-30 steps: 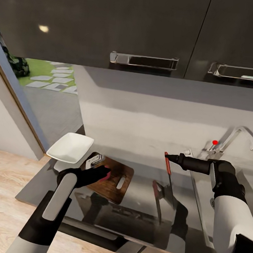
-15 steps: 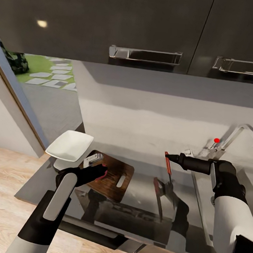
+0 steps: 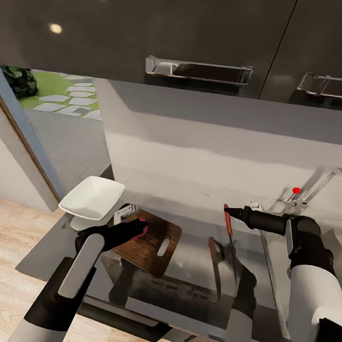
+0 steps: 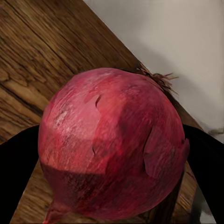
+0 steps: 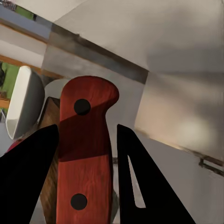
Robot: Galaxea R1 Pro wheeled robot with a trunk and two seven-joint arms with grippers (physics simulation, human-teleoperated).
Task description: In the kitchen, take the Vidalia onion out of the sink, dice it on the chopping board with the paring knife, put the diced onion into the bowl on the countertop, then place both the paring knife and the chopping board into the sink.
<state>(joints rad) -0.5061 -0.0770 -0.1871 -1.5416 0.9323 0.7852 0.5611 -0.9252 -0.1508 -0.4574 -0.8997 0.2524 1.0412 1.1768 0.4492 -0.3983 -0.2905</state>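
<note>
The left hand (image 3: 135,229) clamps the Vidalia onion (image 3: 141,229) over the chopping board (image 3: 152,242) — the right hand (image 3: 228,211), right of it, grips the paring knife (image 3: 229,228), blade down.

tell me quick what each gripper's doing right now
Left gripper: jaws shut on the Vidalia onion, over the chopping board.
Right gripper: jaws shut on the paring knife, held above the countertop.

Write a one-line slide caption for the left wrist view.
Rounded pinkish-red Vidalia onion held between the left gripper's black fingers above the dark brown wooden chopping board.
</note>
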